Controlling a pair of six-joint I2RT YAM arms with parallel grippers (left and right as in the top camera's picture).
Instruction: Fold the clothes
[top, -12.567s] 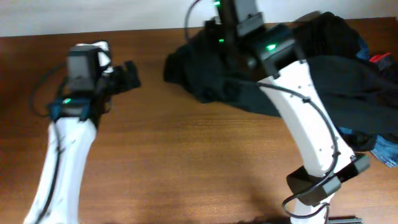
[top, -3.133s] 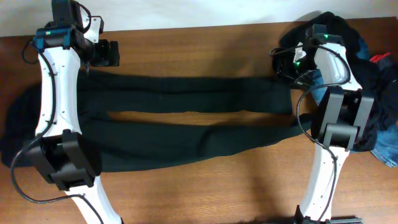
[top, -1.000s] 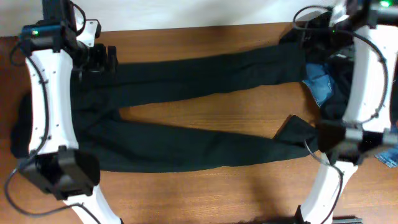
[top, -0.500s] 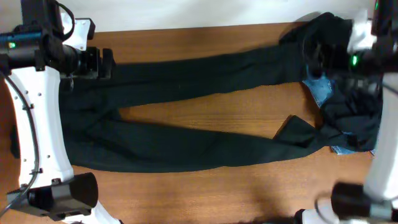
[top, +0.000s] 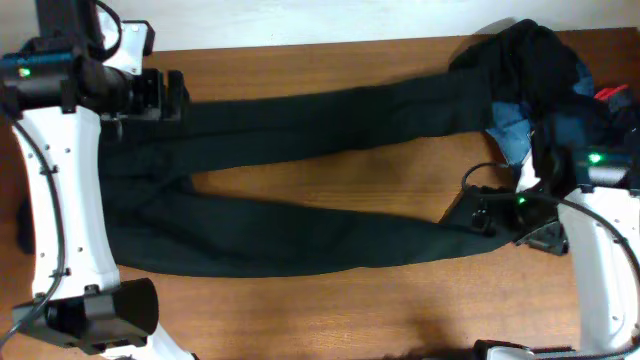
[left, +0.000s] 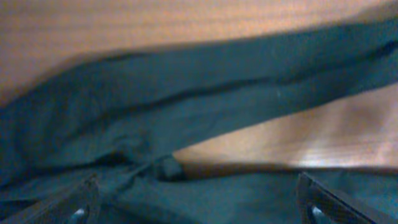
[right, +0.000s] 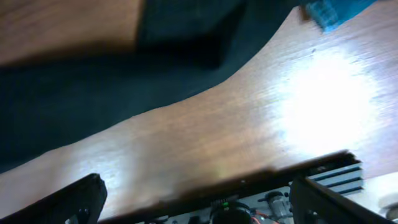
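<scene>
1. Overhead, garment. The black trousers (top: 300, 245) lie lengthwise on the tabletop (top: 330, 330), with the waist at one end and the two legs running off in a narrow V. The far leg ends at the heap of clothes (top: 535, 55); whether it runs under the heap or only touches it I cannot tell. The near leg's hem (top: 470, 210) has a corner turned back on itself. Blue denim (top: 510, 135) shows just past the far leg's end, and a red scrap (top: 612, 95) lies beyond that.
2. Overhead, arms. The left end effector (top: 165, 95) hovers at the far edge of the trousers' waist. The right end effector (top: 485, 215) hangs just beside the turned hem.
3. Left wrist. The fork (left: 166, 167) of the trousers is dead ahead, with bare wood between the legs. The fingers (left: 81, 199) sit at the frame's corners, spread wide with nothing between them.
4. Right wrist. Dark leg cloth (right: 93, 93) crosses the top of the view, with wood below it and a bit of denim at the corner. These fingers (right: 323, 196) are also wide apart and empty.
5. Judgement. The step looks like laying one leg onto the other.
   - Flatten the turned hem first, or the crease gets folded in.
   - Both arms should take the same leg, one near the waist and one at the hem.
   - Pinch the cloth edge fully, lift low, and travel together so the leg lands straight.
   - Draw the far leg clear of the heap before any lift, or it may drag the other garments along.
</scene>
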